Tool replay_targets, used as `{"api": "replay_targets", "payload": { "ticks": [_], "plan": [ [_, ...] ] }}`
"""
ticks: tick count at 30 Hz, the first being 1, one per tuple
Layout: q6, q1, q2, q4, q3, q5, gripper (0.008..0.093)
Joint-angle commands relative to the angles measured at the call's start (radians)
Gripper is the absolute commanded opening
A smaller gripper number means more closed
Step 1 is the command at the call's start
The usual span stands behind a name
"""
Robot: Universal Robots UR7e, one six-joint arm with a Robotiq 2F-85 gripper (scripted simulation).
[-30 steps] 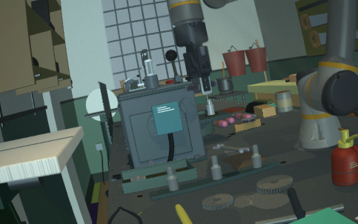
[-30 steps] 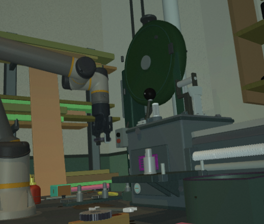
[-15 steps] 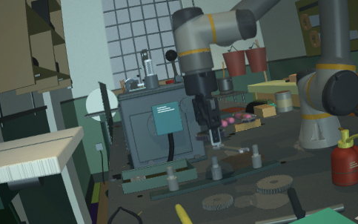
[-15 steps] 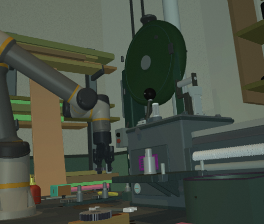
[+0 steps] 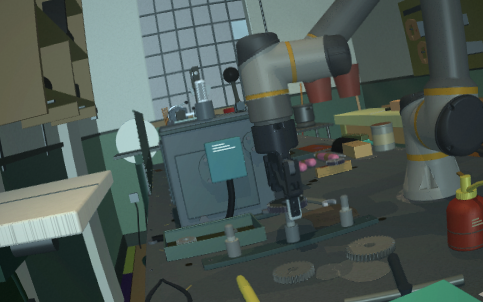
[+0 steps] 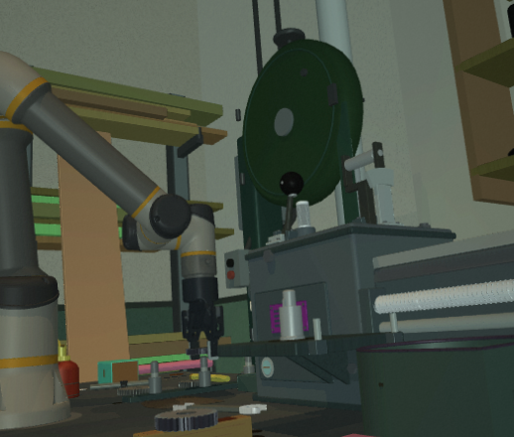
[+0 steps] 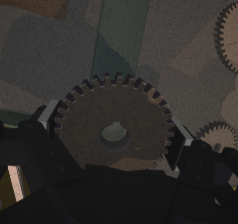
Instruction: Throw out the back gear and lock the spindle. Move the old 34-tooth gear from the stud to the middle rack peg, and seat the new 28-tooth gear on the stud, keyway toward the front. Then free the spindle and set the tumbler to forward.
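In front of the grey headstock box [image 5: 213,165], a green rack bar [image 5: 293,240] on the bench carries three grey pegs. My gripper [image 5: 293,207] hangs just above the middle peg [image 5: 291,231] and grips the old brown gear [image 7: 114,124] by its rim, the gear lying flat with the peg top showing through its keyed bore. The stud [image 6: 289,314] stands bare on the headstock's side shelf, in front of a magenta patch. Other gears [image 5: 370,248] [image 5: 293,272] lie flat on the bench in front of the rack.
Behind the rack stands the headstock with a black-knobbed lever [image 5: 231,76] and a cylinder [image 5: 202,95] on top. A red oil can [image 5: 467,220] and the arm's base [image 5: 430,165] stand to the right. A green tray [image 5: 213,237] lies left of the rack.
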Motion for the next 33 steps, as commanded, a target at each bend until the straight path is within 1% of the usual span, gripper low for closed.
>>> {"api": "replay_targets", "payload": {
  "ticks": [1,22,33],
  "plan": [
    [0.0,0.0,-0.002,-0.001,-0.001,0.0,0.008],
    [0.0,0.0,0.002,-0.006,0.001,0.0,0.008],
    [0.0,0.0,0.037,-0.062,0.022,0.0,0.008]
  ]
}}
